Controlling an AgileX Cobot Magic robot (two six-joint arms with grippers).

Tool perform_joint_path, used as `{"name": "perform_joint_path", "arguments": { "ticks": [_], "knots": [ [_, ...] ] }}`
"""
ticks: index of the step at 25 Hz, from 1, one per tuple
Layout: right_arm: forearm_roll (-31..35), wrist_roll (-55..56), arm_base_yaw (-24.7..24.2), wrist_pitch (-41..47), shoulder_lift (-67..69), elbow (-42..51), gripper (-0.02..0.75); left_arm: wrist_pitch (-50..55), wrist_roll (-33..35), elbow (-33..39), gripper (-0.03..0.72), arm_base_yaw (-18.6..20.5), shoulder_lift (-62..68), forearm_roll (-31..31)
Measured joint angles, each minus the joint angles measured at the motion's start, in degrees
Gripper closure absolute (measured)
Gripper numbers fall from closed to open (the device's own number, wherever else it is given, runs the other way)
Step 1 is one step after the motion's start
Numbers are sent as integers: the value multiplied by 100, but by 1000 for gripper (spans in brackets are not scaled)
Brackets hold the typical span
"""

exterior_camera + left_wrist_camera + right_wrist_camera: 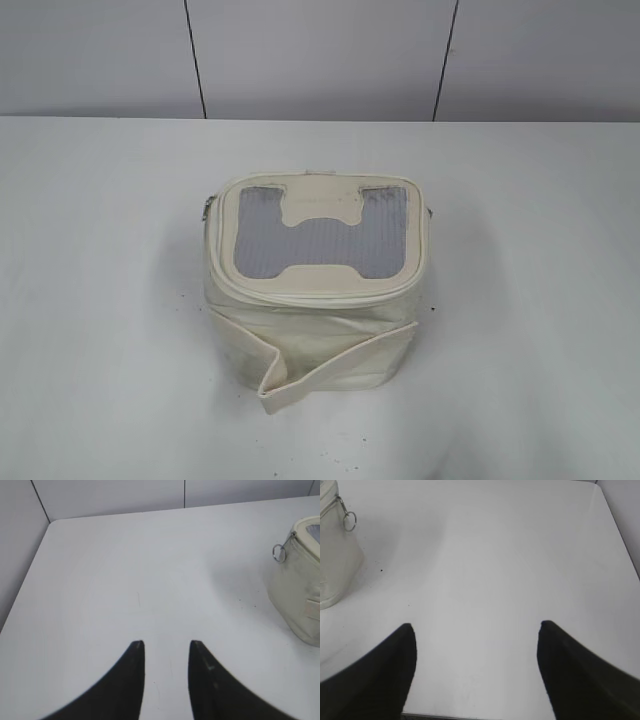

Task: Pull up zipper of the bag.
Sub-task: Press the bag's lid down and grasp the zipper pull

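White table (pixel 100 300) has your bag (pixel 315 300) sitting mid-surface, zipper (pixel 330 292) around its top rim. Left gripper (pixel 166 644) and right gripper (pixel 476 625) hover beside the bag, both spread, holding nothing.

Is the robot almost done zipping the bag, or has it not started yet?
Not started. The bag sits alone on the table. Both grippers, left and right, are open and hold nothing. Still to do: reach a ring pull and slide the zipper along.
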Motion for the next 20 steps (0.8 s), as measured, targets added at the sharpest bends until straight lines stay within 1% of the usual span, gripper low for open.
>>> {"name": "perform_joint_path", "arguments": {
  "ticks": [20],
  "knots": [
    [0, 0, 0, 0, 0, 0, 151, 0, 0, 0, 450, 0, 0, 0]
  ]
}}
